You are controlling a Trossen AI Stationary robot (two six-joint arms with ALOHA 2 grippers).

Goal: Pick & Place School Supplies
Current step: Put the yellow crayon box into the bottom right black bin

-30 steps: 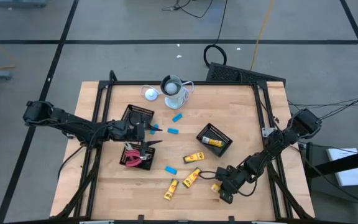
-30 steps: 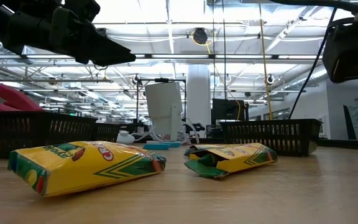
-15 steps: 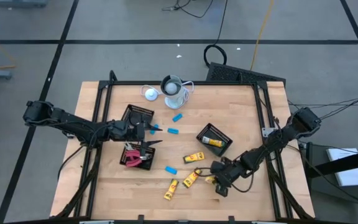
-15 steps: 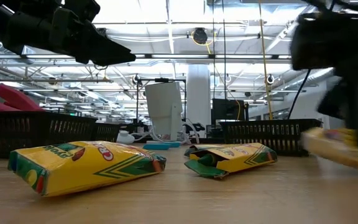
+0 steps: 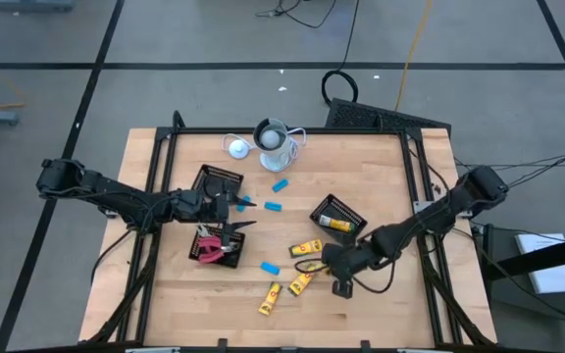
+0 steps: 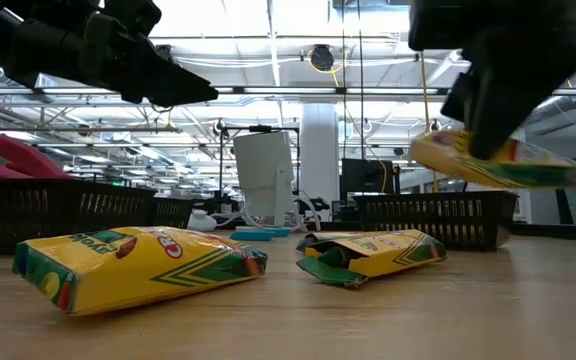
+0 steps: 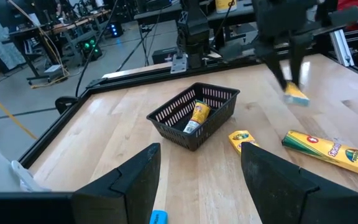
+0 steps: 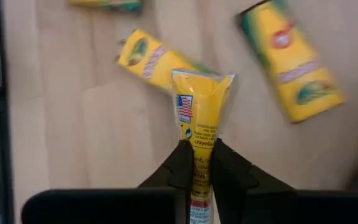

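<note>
We see a yellow crayon box pinched near its middle between the two dark fingers of the right pincer, which is clenched on it. In the low view the held box hangs in the air above the bench, tilted, under the dark bulk of the arm. From above, the right pincer sits over the front middle of the bench, just in front of the right mesh basket, which has one yellow box inside.

Three more yellow boxes lie loose on the wood nearby: one just beside the pincer, one a little nearer the front edge, and one nearest that edge. Light-blue blocks are scattered around the middle: and.

The left pincer hovers with its fingers spread and nothing between them, by the left mesh baskets; red-handled pliers rest in the nearer one. A white round cup-like object with a cable stands at the far edge.
</note>
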